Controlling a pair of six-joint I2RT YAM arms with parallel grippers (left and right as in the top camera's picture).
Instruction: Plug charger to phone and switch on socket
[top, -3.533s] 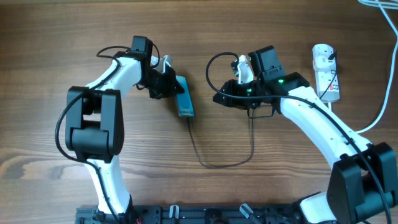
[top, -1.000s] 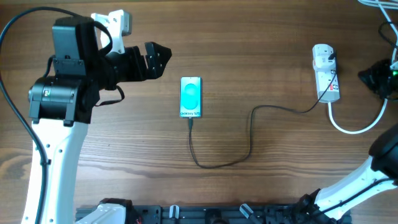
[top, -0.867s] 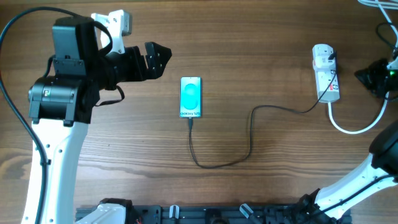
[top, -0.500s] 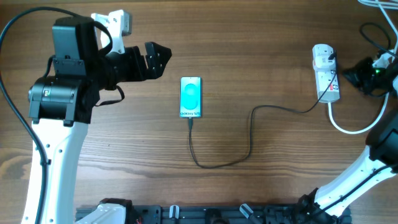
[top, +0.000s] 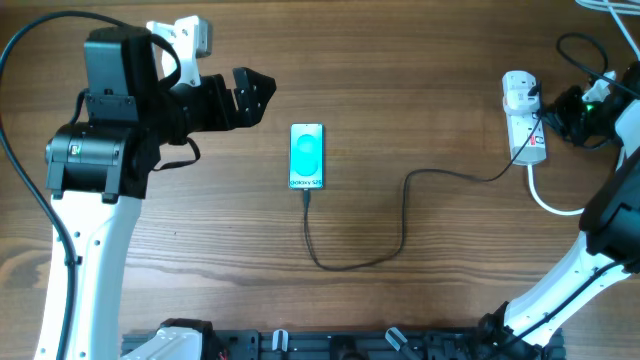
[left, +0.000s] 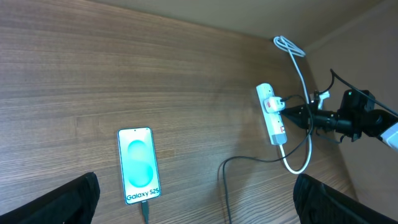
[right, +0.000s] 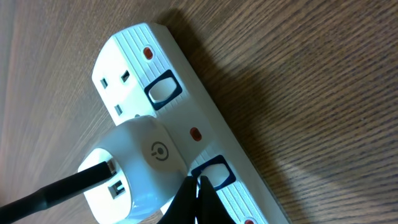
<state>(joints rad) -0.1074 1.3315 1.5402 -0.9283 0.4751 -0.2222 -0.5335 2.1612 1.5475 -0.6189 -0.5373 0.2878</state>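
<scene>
While the left gripper (top: 256, 97) stays parked with its fingers spread wide, well apart from the phone (top: 307, 156), the right gripper (top: 548, 117) has swung in from the far right over the last second and now reaches the socket (top: 520, 132). Its fingers are pinched together into 1 point, touching or just above the rocker switch (right: 213, 172) beside the white adapter (right: 134, 163). The charger cable (top: 403, 212) already sits in the lit phone, so only the switch press seems left.

Tally of things
One phone (top: 307, 156), one charger (top: 403, 215), one socket (top: 524, 118) with rocker switches (right: 163, 88), one white adapter (right: 134, 165).
</scene>
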